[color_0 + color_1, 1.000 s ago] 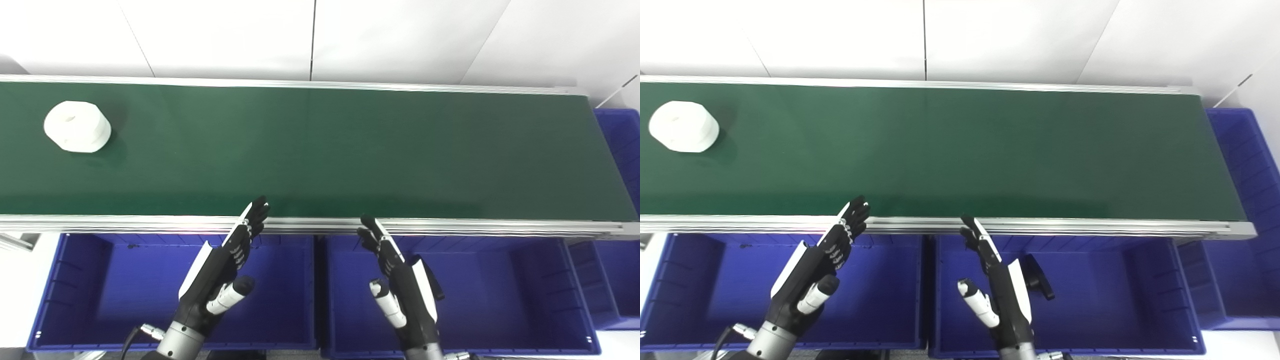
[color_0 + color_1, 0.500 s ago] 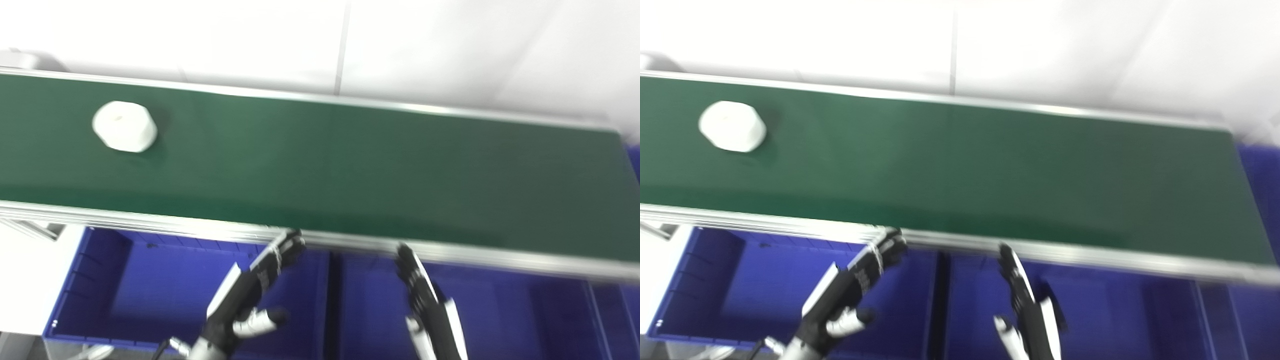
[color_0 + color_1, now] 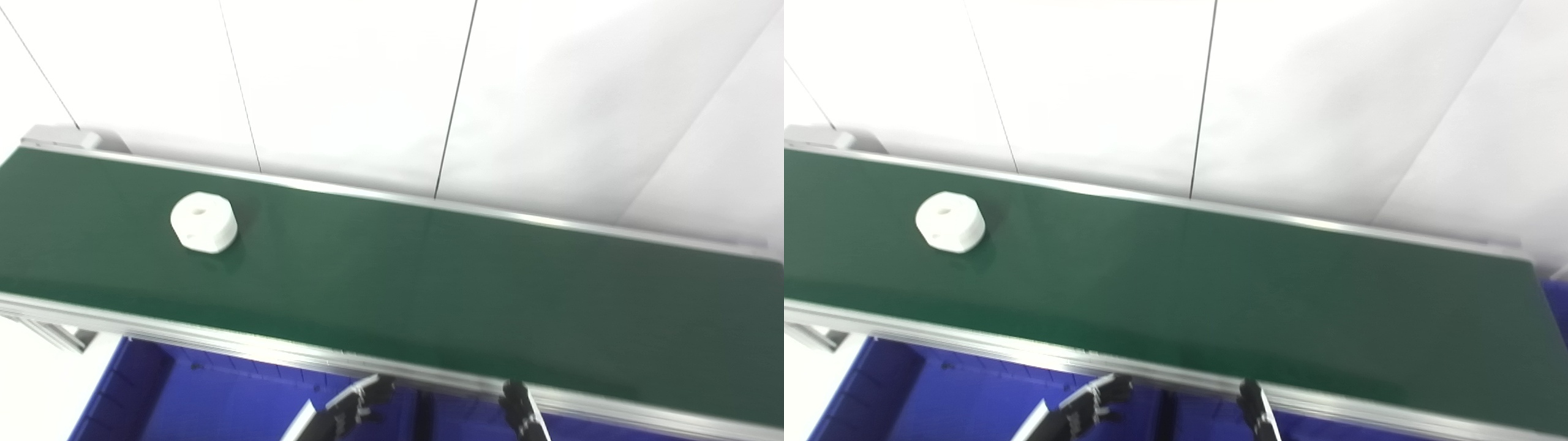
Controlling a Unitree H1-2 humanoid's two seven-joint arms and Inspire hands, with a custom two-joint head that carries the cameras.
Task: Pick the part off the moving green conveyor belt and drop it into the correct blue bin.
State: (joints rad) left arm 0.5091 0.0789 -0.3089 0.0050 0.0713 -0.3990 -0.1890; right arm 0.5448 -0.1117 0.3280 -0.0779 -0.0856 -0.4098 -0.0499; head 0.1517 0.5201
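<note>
A white, faceted nut-like part point(image 3: 203, 222) with a small hole on top lies on the green conveyor belt point(image 3: 429, 275), toward its left end. Only the tips of both hands show at the bottom edge, below the belt's near rail. My left hand point(image 3: 352, 410) has straight fingers and holds nothing. Of my right hand point(image 3: 520, 416) only the fingertips poke into the picture. Both hands are far from the part, which is well to the left.
A blue bin point(image 3: 202, 404) sits under the belt's near rail at the lower left. The aluminium rail point(image 3: 184, 334) runs along the belt's front edge. A white panelled wall stands behind the belt.
The camera has tilted up and turned left, so the hands and bins slid almost out of view. The white part sits farther right along the belt.
</note>
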